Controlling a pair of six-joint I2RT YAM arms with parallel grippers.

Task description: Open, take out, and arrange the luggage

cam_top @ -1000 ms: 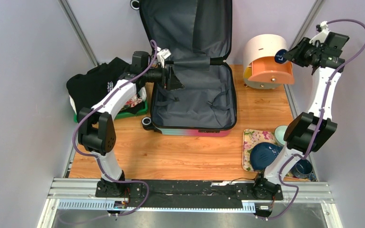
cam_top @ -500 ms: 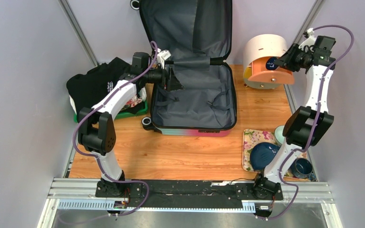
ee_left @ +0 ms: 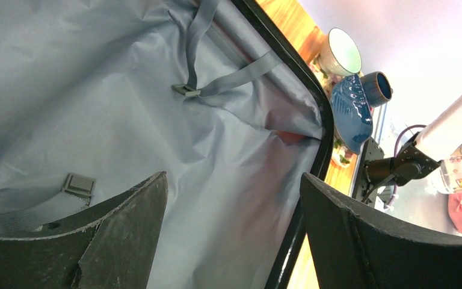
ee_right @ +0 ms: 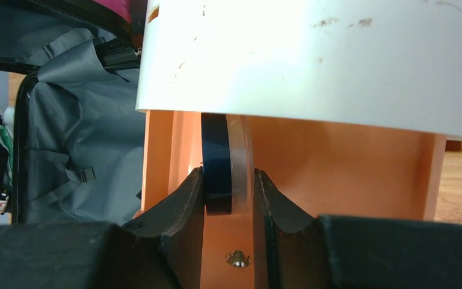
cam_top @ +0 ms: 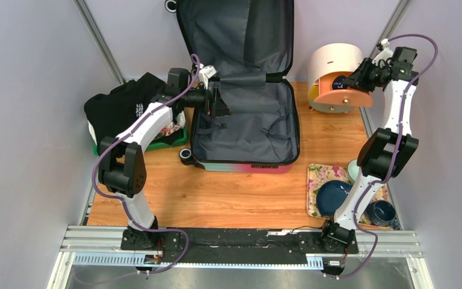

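The suitcase lies open at the back of the table. The left gripper hangs wide open over its lining. The right gripper pinches a dark blue disc at the round container. Catching the orange wall could twist the disc loose.

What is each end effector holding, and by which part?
The right end effector grips a dark blue disc by its rim. The left end effector is open and empty.
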